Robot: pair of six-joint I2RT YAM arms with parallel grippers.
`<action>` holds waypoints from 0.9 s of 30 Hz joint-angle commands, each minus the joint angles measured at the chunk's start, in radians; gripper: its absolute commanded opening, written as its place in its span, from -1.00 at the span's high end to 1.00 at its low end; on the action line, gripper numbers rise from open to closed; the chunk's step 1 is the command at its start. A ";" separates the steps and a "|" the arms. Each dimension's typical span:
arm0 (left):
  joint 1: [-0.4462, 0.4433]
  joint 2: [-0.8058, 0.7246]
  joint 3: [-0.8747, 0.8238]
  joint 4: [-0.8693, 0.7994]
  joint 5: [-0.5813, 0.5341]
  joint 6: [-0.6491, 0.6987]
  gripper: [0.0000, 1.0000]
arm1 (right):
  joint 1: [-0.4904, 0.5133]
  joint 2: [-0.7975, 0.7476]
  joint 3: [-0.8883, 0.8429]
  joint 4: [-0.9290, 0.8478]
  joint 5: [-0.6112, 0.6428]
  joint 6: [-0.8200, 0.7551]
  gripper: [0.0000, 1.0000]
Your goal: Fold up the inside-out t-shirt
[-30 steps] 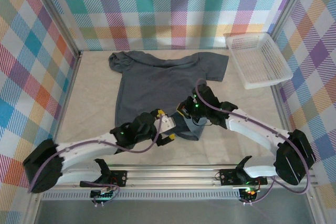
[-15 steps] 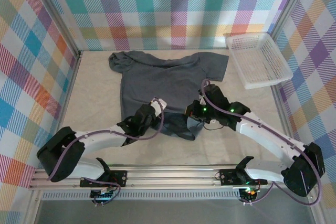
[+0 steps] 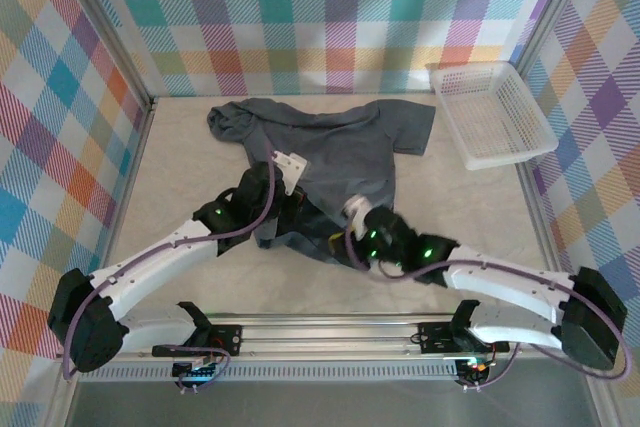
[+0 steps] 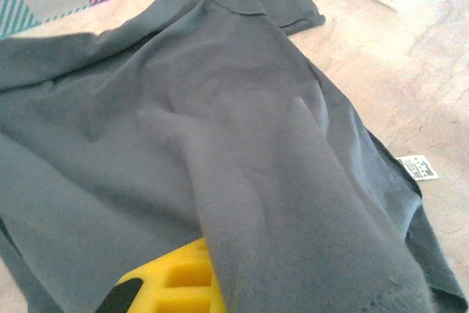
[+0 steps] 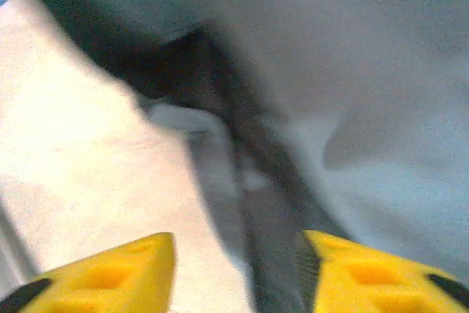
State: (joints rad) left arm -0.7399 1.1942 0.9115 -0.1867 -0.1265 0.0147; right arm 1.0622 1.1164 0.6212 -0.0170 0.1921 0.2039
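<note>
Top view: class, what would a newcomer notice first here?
The dark grey t-shirt, crumpled at the centre, its near hem bunched up. The left claw pinches a fold of it and the right claw stands open at the hem. A white mesh basket sits at the far right corner.

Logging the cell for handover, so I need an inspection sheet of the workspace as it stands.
Surface: beige mottled table.
Job's things: grey t-shirt, rumpled, near hem bunched.
Clutter: white basket, far right corner, apart from the t-shirt.
End effectors: left end effector shut on the t-shirt; right end effector open, a fold between its fingers.
Cables: purple cables run along both arms.
Surroundings: checked walls; metal rail in front.
</note>
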 commanded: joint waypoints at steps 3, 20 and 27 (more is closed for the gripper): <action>0.017 0.022 0.082 -0.145 -0.032 -0.106 1.00 | 0.163 0.281 -0.008 0.549 0.264 -0.500 0.69; 0.001 0.061 0.527 -0.436 0.223 -0.229 1.00 | -0.323 0.843 0.498 0.338 0.427 -0.800 1.00; 0.001 0.126 0.669 -0.412 0.234 -0.264 1.00 | -0.419 0.756 0.661 -0.150 -0.087 -0.238 1.00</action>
State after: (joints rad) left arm -0.7315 1.2896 1.5269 -0.5983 0.0704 -0.2146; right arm 0.6216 1.9472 1.2312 0.1097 0.4240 -0.3641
